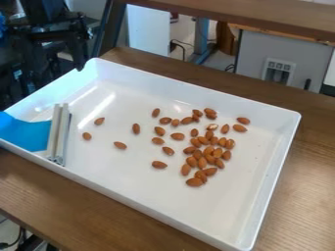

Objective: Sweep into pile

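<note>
1. One blue sweeper (25, 133) is at the left end of the one white tray (147, 208). Its blue sheet is wide and smooth, and two pale, straight bars stand along its right side. The bars' long axis runs from the far side toward the near wall, leaning slightly left at the near end.
2. One black gripper (80, 55) is at the upper left, by the tray's far left corner. I cannot tell if its jaws are released or clenched.
3. About forty brown almonds (120, 145) lie in the tray, oval and pointed. Four lie loosely to the left; most are crowded right of the middle. Their long axes point in various directions.
4. One brown wooden desk (304, 196) carries the tray.
</note>
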Robot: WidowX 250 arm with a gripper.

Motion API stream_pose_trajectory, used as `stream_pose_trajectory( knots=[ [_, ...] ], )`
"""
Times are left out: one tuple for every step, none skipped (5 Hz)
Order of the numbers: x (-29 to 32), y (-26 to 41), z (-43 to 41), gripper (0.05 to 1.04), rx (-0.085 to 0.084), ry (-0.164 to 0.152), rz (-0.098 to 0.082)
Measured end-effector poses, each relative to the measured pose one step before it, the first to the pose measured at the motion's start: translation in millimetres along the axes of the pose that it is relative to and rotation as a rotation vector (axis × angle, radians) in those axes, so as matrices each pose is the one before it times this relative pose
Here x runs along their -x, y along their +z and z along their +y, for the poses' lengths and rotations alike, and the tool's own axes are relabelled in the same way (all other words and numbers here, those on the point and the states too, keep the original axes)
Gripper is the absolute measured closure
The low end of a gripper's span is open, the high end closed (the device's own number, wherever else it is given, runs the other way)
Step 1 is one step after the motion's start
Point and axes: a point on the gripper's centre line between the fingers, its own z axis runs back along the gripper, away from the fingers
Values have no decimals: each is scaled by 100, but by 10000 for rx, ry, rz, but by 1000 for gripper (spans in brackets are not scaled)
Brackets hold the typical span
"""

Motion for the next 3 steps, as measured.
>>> stream_pose_trajectory(
  knots=[
    [317, -825, 107, 87, -19, -30, 262],
    [1193, -622, -107, 87, -271, -398, 48],
    [226, -190, 445, 87, -356, -88, -441]
  ],
)
